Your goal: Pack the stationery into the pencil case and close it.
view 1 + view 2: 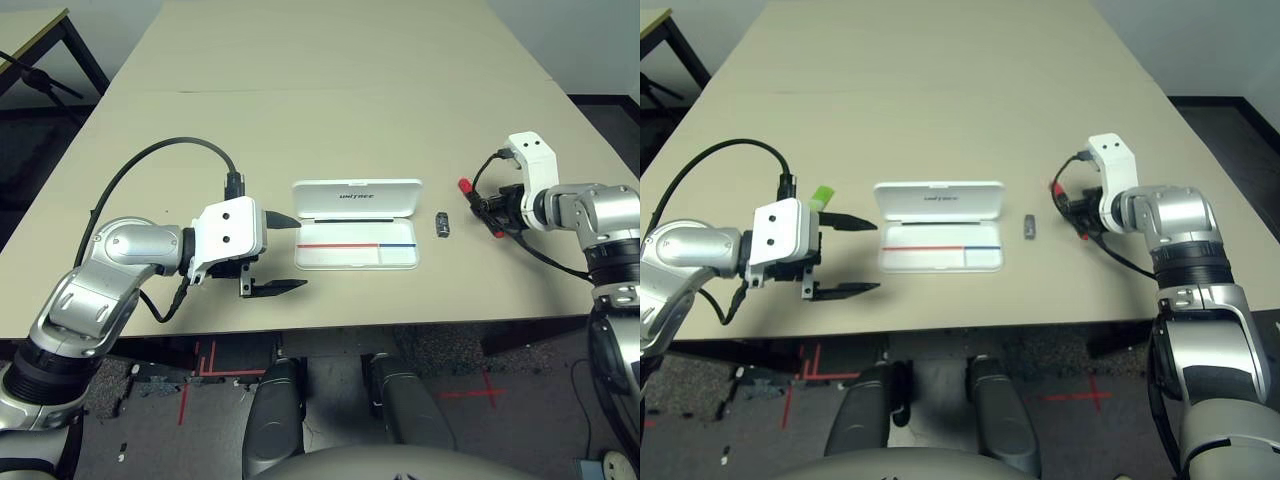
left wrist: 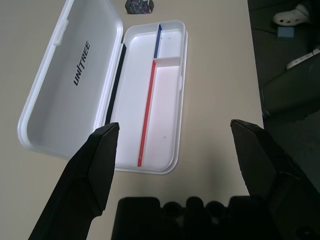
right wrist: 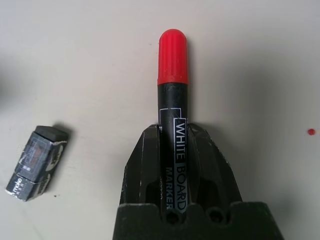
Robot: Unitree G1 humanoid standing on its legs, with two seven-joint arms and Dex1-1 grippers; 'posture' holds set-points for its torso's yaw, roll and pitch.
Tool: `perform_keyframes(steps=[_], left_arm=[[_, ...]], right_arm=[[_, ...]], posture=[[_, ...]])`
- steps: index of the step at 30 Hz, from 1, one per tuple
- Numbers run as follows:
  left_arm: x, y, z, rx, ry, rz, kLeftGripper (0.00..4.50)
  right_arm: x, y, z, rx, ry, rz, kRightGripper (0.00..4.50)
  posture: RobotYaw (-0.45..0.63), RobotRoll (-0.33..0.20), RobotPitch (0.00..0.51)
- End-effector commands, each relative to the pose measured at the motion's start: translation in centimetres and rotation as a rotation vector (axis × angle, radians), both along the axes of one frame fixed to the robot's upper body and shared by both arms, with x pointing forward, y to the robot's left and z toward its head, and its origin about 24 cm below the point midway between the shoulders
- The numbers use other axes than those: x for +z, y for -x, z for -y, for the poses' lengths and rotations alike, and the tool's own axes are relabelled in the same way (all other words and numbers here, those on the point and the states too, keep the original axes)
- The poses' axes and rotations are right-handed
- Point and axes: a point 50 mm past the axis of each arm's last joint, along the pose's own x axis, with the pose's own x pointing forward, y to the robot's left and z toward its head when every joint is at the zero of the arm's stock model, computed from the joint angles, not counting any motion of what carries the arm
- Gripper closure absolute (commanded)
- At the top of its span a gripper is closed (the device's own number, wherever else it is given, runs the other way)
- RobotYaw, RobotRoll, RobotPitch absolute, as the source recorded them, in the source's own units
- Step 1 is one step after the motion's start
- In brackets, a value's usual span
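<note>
Red-capped black whiteboard marker [image 3: 172,100] clamped in right end effector [image 3: 175,150], left end effector [image 2: 175,135] apart.

Beige table [image 1: 330,60] all across, plain and unpatterned. On it, the pencil case [image 1: 356,225] is white through and through, black "UNITREE" lettering on its lid, and inside a thin line that runs red for most of its length, then blue. At three o'clock of the case, the small block [image 1: 443,225] reads dark grey with pale printed patches on its wrapper. The marker [image 3: 172,125] shows a bright red ribbed cap, a black body and white "WHITE BOARD MARKER" print in a white outline. The right gripper [image 3: 182,150] is black. At nine o'clock of the case, a light-green stick [image 1: 822,197]. The left gripper [image 1: 290,255] has black fingers [image 2: 95,170] on a white housing.
</note>
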Motion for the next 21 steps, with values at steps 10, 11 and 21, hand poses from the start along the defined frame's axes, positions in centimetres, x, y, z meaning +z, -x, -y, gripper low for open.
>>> perform_keyframes(steps=[10, 11, 21], left_arm=[[0.1, -0.1, 0.1, -0.032, -0.039, -0.014, 0.0], [0.1, -0.2, 0.1, -0.036, -0.045, -0.016, 0.0], [0.8, -0.9, 0.3, -0.065, -0.073, -0.006, 0.0]], right_arm=[[6.3, 2.5, 3.4, 0.356, 0.319, 0.08, 4.0], [6.9, 2.7, 3.7, 0.399, 0.345, 0.074, 4.0], [9.8, 5.3, 0.0, 0.996, 0.226, 0.117, 4.0]], posture=[[-0.04, 0.0, 0.143], [-0.05, 0.0, 0.144], [-0.08, 0.0, 0.147]])
